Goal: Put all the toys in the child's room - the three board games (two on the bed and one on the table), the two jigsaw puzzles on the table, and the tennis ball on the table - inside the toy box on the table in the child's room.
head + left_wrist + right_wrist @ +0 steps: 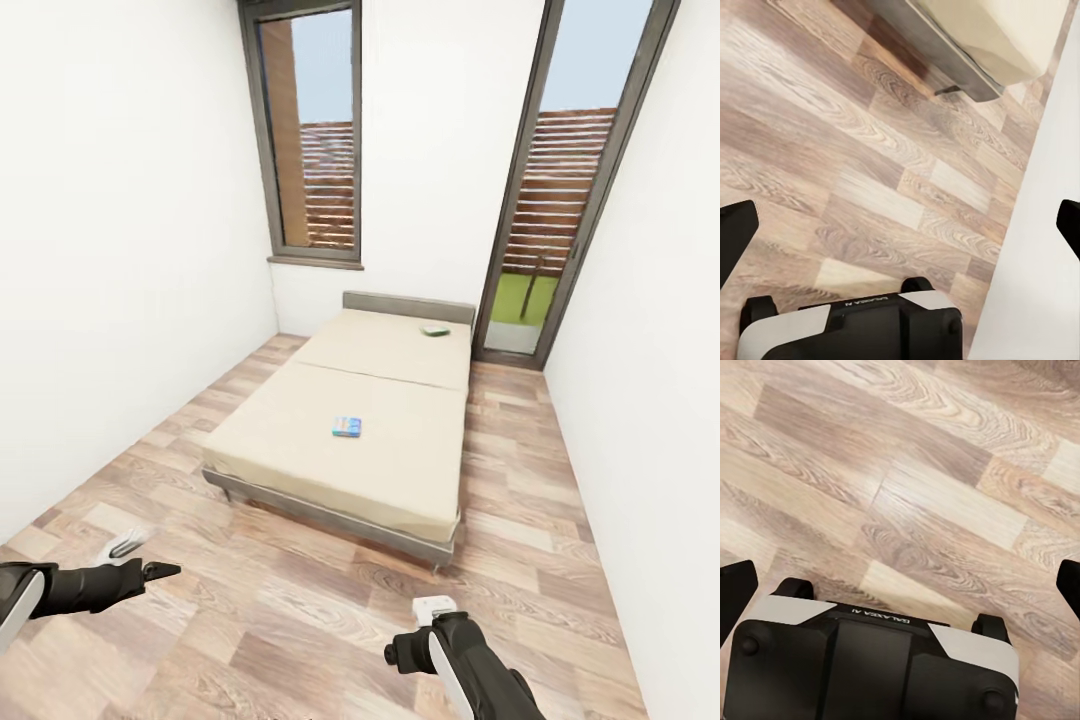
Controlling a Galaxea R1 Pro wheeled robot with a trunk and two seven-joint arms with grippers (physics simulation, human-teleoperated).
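The cream bed point(300, 440) stands in the middle of the child's room, a short way ahead of me. Two board games lie on it: a blue multicoloured one point(347, 428) on the near half and a pale greenish one point(435, 330) near the grey headboard. My left gripper point(140, 558) hovers open and empty over the wood floor at the lower left. Open as well, my right gripper point(420, 630) hangs low near the bottom middle. A corner of the bed point(982, 30) appears beyond the left gripper point(900, 229). Floor planks lie under the right gripper point(900, 585). The table and toy box are out of view.
White walls close in on both sides. A tall window point(315, 130) and a glass door point(560, 200) are in the far wall. Wood plank floor point(300, 600) runs between me and the bed, with strips along both sides of the bed.
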